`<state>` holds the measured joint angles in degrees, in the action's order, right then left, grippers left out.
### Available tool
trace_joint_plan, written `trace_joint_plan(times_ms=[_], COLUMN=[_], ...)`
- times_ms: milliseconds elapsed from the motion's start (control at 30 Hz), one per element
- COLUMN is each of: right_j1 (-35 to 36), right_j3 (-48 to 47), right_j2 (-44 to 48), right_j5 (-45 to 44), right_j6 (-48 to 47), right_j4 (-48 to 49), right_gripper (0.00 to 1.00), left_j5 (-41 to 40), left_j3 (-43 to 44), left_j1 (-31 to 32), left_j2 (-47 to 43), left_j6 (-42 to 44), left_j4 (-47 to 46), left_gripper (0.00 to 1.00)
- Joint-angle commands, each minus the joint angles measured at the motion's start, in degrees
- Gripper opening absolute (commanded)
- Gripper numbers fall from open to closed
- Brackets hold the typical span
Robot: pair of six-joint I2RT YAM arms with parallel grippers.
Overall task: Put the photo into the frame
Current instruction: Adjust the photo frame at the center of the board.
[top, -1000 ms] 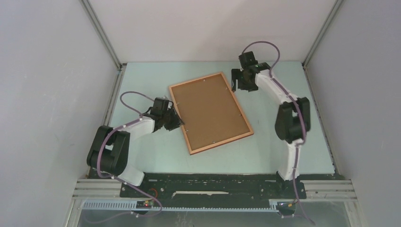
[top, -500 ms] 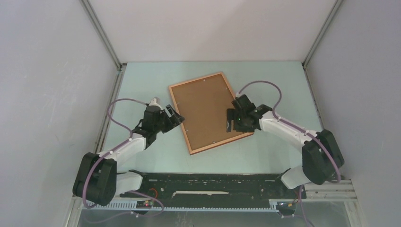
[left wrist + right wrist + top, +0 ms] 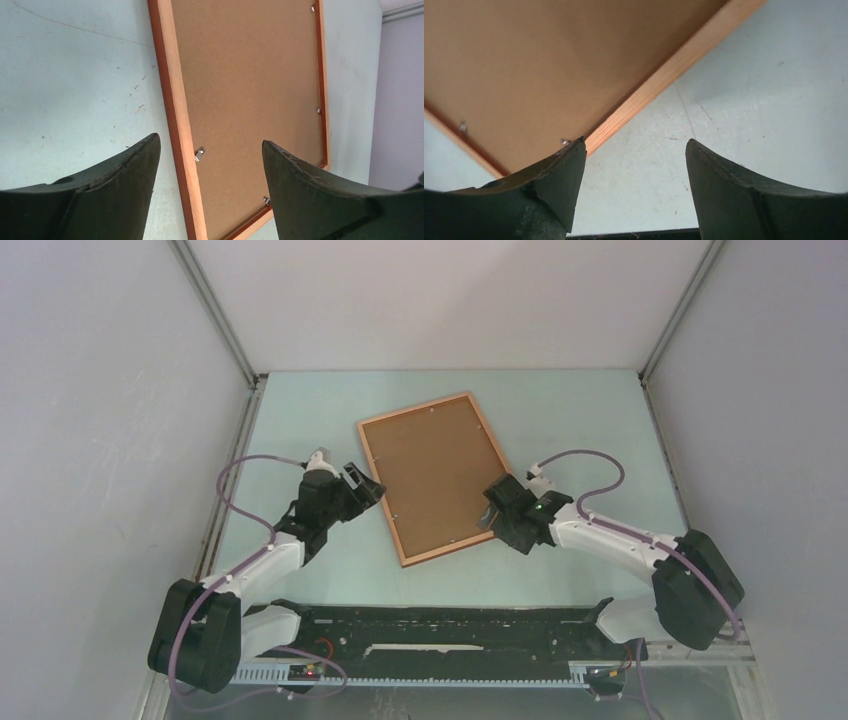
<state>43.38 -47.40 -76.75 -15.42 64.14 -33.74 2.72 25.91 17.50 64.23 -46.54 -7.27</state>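
Observation:
The frame [image 3: 415, 409] lies face down and askew in the middle of the table, its orange wooden rim around a brown backing board [image 3: 440, 475]. The photo is not in view. My left gripper [image 3: 365, 485] is open and empty, hovering at the frame's left long rim. In the left wrist view its jaws [image 3: 210, 142] straddle the rim [image 3: 172, 90] and a metal clip [image 3: 199, 153]. My right gripper [image 3: 492, 512] is open and empty at the frame's near right edge. In the right wrist view [image 3: 635, 142] the rim [image 3: 674, 65] passes by the left finger.
The pale green table [image 3: 300, 420] is boxed in by grey walls on the left, back and right. A black base rail [image 3: 440, 625] runs along the near edge. Small metal clips [image 3: 317, 110] line the inner rim of the frame.
My right arm has swung from the frame's far right corner down to its near right edge. My left arm has drawn back and lifted slightly from the left rim. The frame has not moved.

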Motion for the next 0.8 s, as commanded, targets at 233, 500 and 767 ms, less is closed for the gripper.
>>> trace_joint_plan(times_ms=[233,500,767], right_j1=[0.4,-0.7,-3.1], right_j3=[0.5,0.5,0.9], right_j2=[-8.0,-13.4,-13.2], right_j5=[-4.4,-2.8,-3.7], right_j6=[19.8,19.6,10.4], right_j4=[1.3,6.0,7.9], right_gripper=[0.69,0.62,0.21], left_j5=[1.3,2.3,3.7], left_j3=[-1.9,-2.5,-2.9], left_j1=[0.2,0.2,0.2], left_j2=[-1.4,-1.8,-2.2], left_j6=[0.7,1.2,1.4], left_j4=[-4.8,-6.0,-6.6], left_gripper=[0.79,0.79,0.79])
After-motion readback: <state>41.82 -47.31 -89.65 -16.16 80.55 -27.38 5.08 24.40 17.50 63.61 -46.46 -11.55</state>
